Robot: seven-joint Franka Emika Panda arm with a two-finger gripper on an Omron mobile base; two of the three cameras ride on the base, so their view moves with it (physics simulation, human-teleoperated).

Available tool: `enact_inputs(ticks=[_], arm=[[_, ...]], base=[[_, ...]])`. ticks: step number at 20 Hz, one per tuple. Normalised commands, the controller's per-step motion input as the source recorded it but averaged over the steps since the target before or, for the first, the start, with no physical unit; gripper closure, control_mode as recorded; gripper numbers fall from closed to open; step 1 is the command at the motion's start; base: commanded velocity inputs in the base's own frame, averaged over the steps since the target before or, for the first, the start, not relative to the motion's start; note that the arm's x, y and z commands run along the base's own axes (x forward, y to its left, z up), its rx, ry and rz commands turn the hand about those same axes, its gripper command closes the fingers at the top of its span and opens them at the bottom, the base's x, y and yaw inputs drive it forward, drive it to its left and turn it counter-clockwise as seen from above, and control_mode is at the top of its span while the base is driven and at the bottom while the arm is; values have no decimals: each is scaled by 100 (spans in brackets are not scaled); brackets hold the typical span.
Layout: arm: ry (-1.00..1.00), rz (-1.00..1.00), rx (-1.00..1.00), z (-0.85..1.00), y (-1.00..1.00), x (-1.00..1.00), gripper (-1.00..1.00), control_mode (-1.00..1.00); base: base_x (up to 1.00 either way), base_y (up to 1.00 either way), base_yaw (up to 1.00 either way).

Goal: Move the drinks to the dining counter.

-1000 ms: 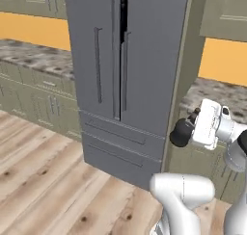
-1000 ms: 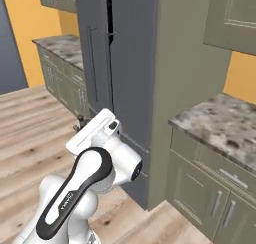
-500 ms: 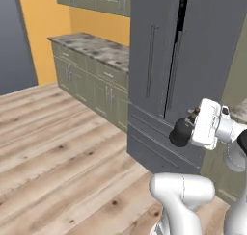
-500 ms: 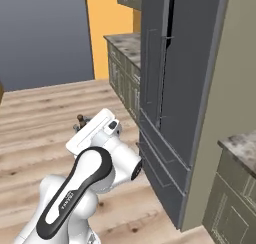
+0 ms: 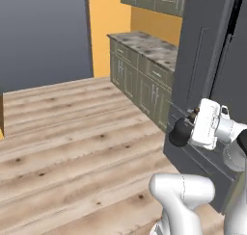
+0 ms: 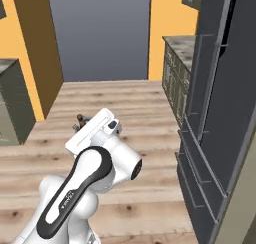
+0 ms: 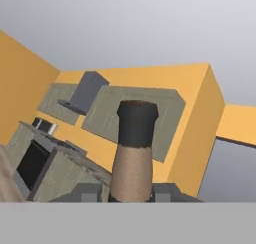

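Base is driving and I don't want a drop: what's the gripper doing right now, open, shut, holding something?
Gripper: shut on a bottle, whose narrow neck and dark cap rise between the fingers in the hand view.

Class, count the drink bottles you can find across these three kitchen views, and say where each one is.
1. A squat black bottle with a thin brown neck is clamped between the shut two-finger gripper, carried above the wooden floor. Any second bottle lies outside these views.
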Motion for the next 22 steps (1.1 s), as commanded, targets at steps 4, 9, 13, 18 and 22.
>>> enact_inputs(ticks=[4,9,13,18,22], arm=[[0,0,0,0,0,0,100,100],[0,0,0,0,0,0,100,100],[0,0,0,0,0,0,100,100],[0,0,0,0,0,0,100,100],[0,0,0,0,0,0,100,100]], base=[[-16,0,47],[-13,0,51],[-10,0,55],[-7,0,55],[-7,0,54]])
